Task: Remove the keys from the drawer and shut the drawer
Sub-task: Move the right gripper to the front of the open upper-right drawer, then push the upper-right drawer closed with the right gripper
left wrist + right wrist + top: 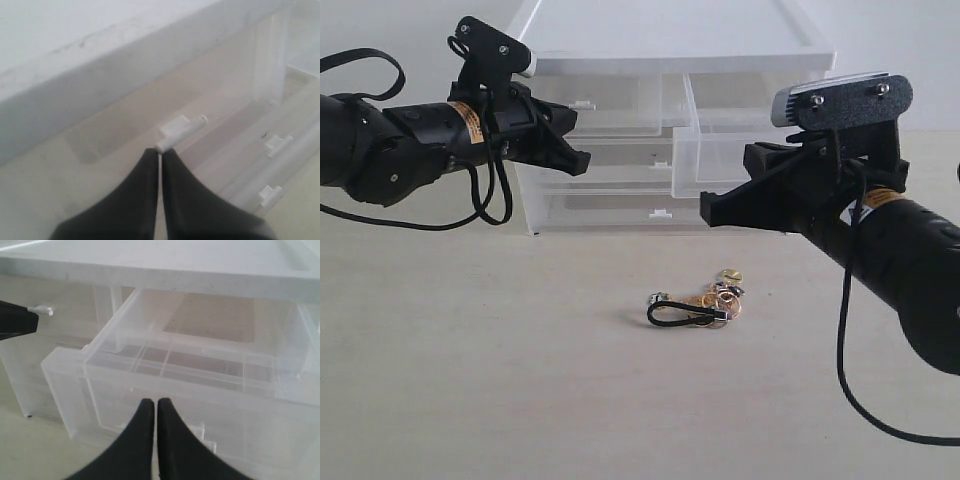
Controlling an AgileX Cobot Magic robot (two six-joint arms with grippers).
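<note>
Both left tool (583,160) and right tool (706,208) pinched together, empty. Keys (695,305) out on tabletop (470,400); right tool faces open drawer (715,160), probably to push.

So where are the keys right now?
In the exterior view, the keys lie on the table near the middle, in front of the drawer unit.

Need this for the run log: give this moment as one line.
drawer: open | keys: on table, outside it | right gripper: shut, empty, facing drawer front | left gripper: shut, at twin drawer's handle
</note>
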